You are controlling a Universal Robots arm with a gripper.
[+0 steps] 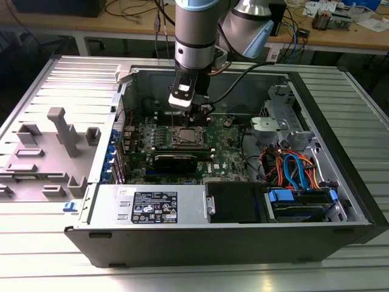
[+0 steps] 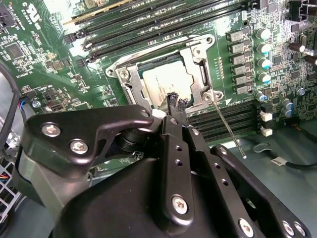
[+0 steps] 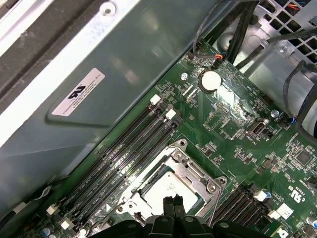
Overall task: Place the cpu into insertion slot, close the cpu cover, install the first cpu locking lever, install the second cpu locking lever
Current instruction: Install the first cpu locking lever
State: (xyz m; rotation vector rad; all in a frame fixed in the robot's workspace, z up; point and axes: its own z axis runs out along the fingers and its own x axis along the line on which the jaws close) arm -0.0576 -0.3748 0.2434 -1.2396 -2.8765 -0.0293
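Silver cpu point(image 2: 163, 82) seated, corner hidden by gripper point(image 2: 176, 102)

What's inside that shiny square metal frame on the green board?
The cpu, its silver-grey top showing through the window of the cpu cover. The gripper hides part of its edge, and the insertion slot beneath the chip is covered.

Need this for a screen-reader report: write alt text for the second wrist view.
A black gripper, fingers together, hangs just above the cpu, which lies flat, framed by the lowered silvery cpu cover. A thin metal lever juts from the cover's corner over the green motherboard.
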